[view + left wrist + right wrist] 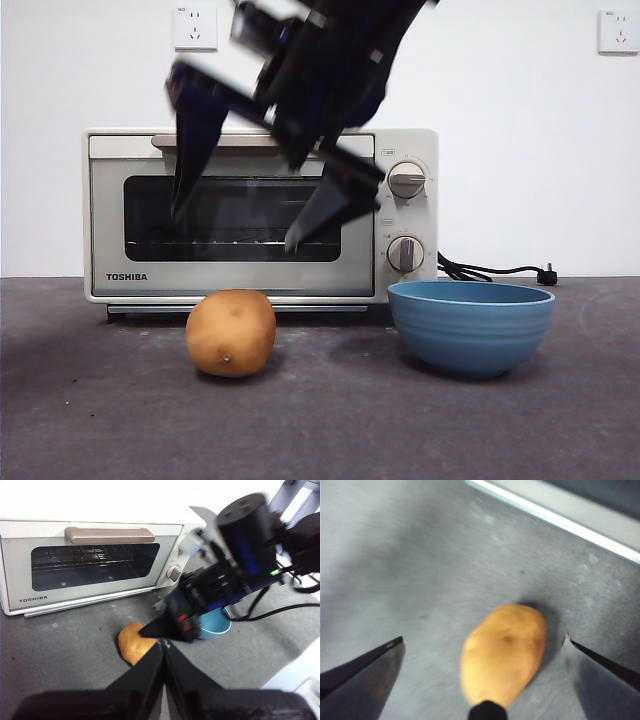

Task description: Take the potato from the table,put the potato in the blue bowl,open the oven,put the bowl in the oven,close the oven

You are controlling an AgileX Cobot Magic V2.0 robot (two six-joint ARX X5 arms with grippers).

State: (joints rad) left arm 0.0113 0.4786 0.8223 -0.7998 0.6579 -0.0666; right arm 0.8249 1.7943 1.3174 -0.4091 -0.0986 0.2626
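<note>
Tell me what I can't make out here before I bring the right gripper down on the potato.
- Blue bowl: its inside is hidden in the front view by its own wall; in the left wrist view the right arm covers most of it.
- Potato: motion-blurred in the right wrist view; half hidden by the left gripper in the left wrist view.
- Oven knob markings: too small.

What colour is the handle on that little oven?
Beige, against the cream oven; the handle shows best in the left wrist view.

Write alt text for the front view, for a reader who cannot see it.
The right hand, open, hangs above the potato on the dark table. The blue bowl stands empty beside the potato, apart from it. Behind both, the cream oven is shut.
</note>
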